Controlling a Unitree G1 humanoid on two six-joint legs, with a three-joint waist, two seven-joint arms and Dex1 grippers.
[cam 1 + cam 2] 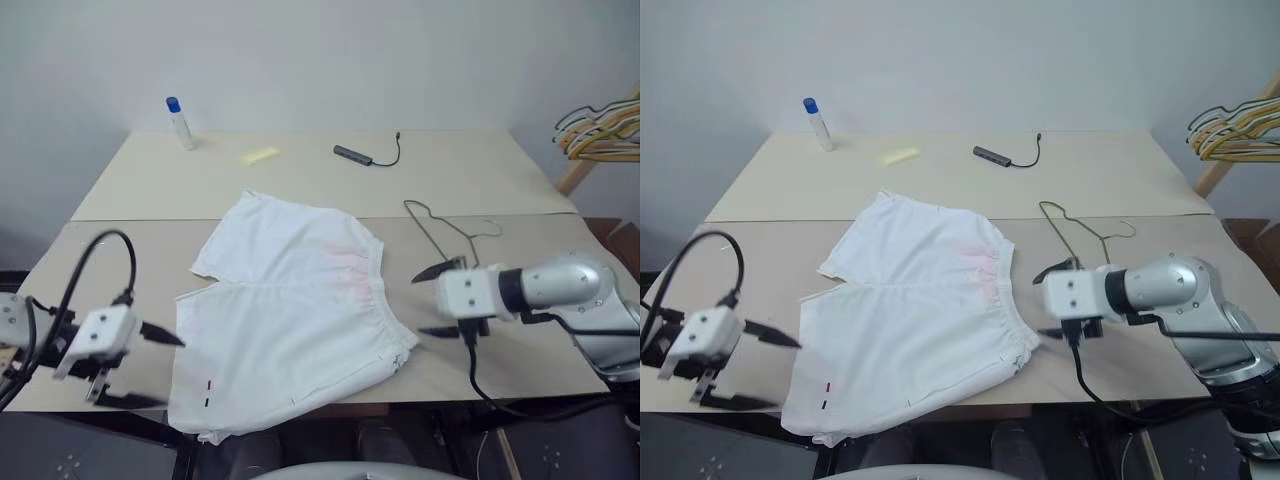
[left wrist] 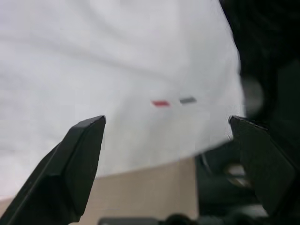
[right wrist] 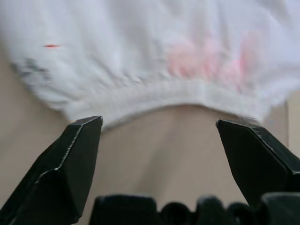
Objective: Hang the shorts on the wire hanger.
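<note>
The white shorts (image 1: 290, 310) lie flat across the middle of the table, their gathered, pink-tinted waistband (image 3: 183, 89) toward my right and the hem with a red and a dark mark (image 2: 173, 101) at the front left. The thin wire hanger (image 1: 445, 228) rests on the table just right of the waistband. My left gripper (image 1: 168, 372) hovers open beside the hem at the table's front left corner, holding nothing. My right gripper (image 1: 420, 305) is open too, a little off the waistband and in front of the hanger, with bare tabletop between its fingers (image 3: 70, 159).
At the back of the table (image 1: 480, 170) stand a white bottle with a blue cap (image 1: 180, 123), a yellow slip (image 1: 260, 155) and a dark hub with a cable (image 1: 357, 154). A bunch of yellow and dark hangers (image 1: 605, 130) hangs at the far right.
</note>
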